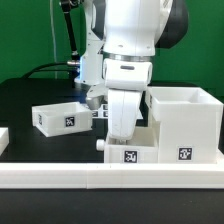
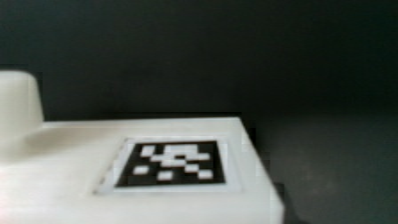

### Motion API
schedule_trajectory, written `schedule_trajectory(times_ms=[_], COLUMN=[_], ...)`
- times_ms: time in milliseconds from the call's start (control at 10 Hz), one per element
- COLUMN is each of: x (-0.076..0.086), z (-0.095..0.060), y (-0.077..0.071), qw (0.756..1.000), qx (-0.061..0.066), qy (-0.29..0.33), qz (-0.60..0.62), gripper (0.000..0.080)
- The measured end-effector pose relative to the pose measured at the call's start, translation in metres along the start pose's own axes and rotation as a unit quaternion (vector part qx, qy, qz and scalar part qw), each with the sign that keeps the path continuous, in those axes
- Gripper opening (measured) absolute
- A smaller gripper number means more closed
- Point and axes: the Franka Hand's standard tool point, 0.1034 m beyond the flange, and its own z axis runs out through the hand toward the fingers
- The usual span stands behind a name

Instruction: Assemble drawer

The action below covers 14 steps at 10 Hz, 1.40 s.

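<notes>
The tall white cube-like housing [image 1: 186, 125] stands at the exterior view's right, open at the top, with a tag on its front. One low tray [image 1: 60, 117] lies at the exterior view's left. A second low tray [image 1: 132, 152], with a knob [image 1: 101, 146] on its side, sits just left of the housing. My gripper [image 1: 121, 132] reaches down at this tray's back wall; its fingertips are hidden. The wrist view shows a white tagged face [image 2: 175, 163] close up and a white rounded part [image 2: 15, 100], with no fingers in sight.
The long low white rail [image 1: 110, 178] runs across the front of the black table. A flat white piece [image 1: 3, 140] shows at the exterior view's left edge. A green wall stands behind, and cables hang by the arm.
</notes>
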Motion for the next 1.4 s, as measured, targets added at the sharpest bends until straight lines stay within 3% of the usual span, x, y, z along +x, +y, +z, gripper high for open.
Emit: schedule_trajectory(times_ms=[1400], x=[-0.011], z=[0.000], y=[0.004], qw=[0.998], qx=[-0.009], qy=[-0.020], qz=[-0.059], gripper=[0.0042])
